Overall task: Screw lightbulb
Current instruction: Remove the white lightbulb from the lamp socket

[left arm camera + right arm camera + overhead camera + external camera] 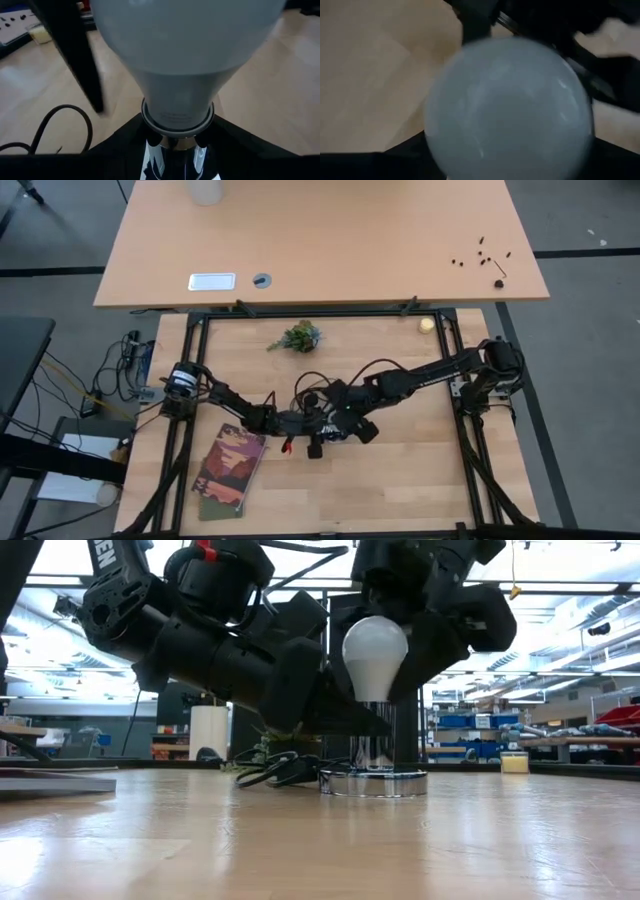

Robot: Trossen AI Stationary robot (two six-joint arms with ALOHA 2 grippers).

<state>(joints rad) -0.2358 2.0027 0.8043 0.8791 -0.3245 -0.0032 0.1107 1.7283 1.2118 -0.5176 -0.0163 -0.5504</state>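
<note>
The white frosted lightbulb (375,648) stands upright, its screw base down in a chrome socket post (374,748) on a round silver disc (372,783) that lies on the table. My left gripper (362,723) reaches in level from the table's left and is shut on the post below the bulb (180,60). My right gripper (412,635) comes down over the bulb from above and is shut on its globe (510,115). In the high view both grippers (300,423) (338,423) meet mid-table and hide the bulb. My left gripper pinches the chrome socket post (172,155) just under the bulb's neck, one finger (112,150) on each side. The fingers come level from the table's left. The post stands upright, its disc on the table. My right gripper holds the bulb's round globe (398,645) between its two fingers (435,640), which come from above and point down. The bulb stands upright, its base in the socket. The exact contact spots are hidden by the bulb and gripper.
A black cord (268,772) lies coiled on the table left of the disc. A small green plant (298,336) stands toward the far edge, a book (230,470) lies near left, and a pale yellow round object (427,325) sits far right.
</note>
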